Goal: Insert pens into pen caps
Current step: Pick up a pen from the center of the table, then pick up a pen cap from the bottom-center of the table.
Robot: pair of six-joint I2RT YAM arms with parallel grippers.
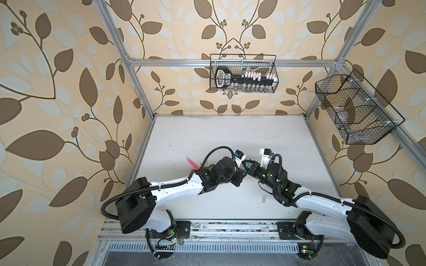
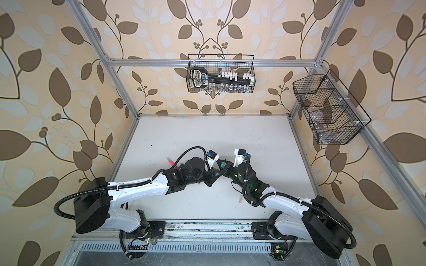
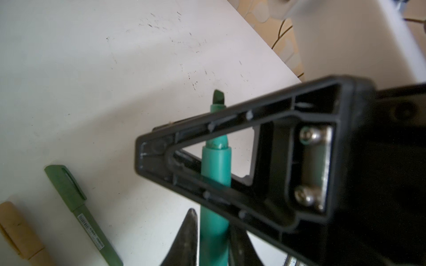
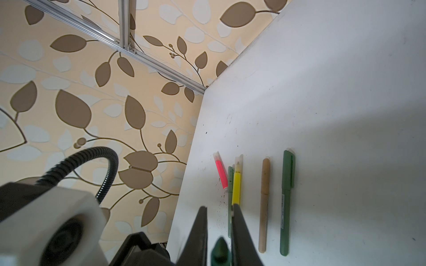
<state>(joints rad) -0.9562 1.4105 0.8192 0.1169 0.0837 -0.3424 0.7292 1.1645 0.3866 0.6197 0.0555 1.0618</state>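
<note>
Looks like a mid-air handoff over the middle of the white table [image 1: 207,138]. Can see the green marker [image 3: 215,165] pinched low on the barrel by the left gripper [image 3: 213,230], with the chisel tip bare and pointing away from that wrist. Can also see it clamped nearer the tip end by the right gripper [image 4: 219,208], with the dark nib peeking up between the closed-in jaws in the right wrist view. Probably held from both ends to swap hands or get a better angle without dropping it, but only guessing. Not capped yet, and presumably waiting on the clear cap [image 1: 264,199] lying loose on the table just beside the right arm. Parked in a row on the left side, out of the way: pink marker [image 4: 220,171], yellow marker [image 4: 237,182], tan pen [image 4: 265,207] and dark green pen [image 4: 287,202], all seemingly capped. Also a grey-green pen [image 4: 230,182] tucked against the yellow one and partly behind a finger, so can't tell there. Next up, likely freeing one gripper to go fetch that cap.
</note>
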